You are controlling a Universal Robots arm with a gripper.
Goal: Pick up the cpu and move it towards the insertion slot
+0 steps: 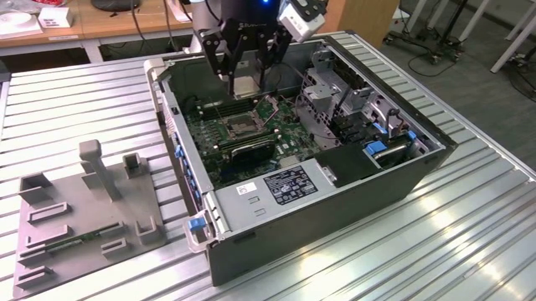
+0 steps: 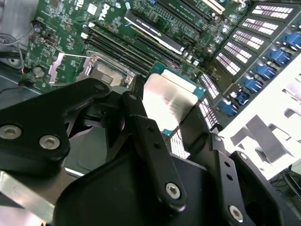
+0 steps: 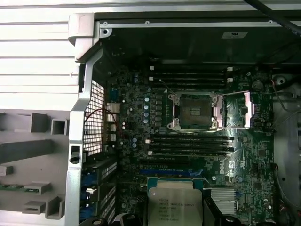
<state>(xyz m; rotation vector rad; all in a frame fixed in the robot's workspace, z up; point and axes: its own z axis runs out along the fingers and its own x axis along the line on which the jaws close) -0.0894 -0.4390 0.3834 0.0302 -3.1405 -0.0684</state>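
My gripper (image 1: 245,83) hangs over the open computer case (image 1: 352,207), shut on the cpu (image 1: 245,87), a thin silvery square with a green rim. In the second wrist view the black fingers (image 2: 141,129) clamp two opposite edges of the cpu (image 2: 170,100). The insertion slot (image 1: 237,127) is a dark square socket in a shiny metal frame on the green board. It lies below the cpu and a little nearer the case's front in the exterior view. The first wrist view has the insertion slot (image 3: 194,111) with its load plate swung open, apart from the held cpu (image 3: 175,203).
Memory slots (image 3: 190,143) flank the socket. A drive cage (image 1: 339,103) and a black block (image 1: 352,164) fill the case on the exterior view's right. A grey fixture tray (image 1: 84,207) holding a green strip (image 1: 80,239) lies on the slatted table (image 1: 469,238).
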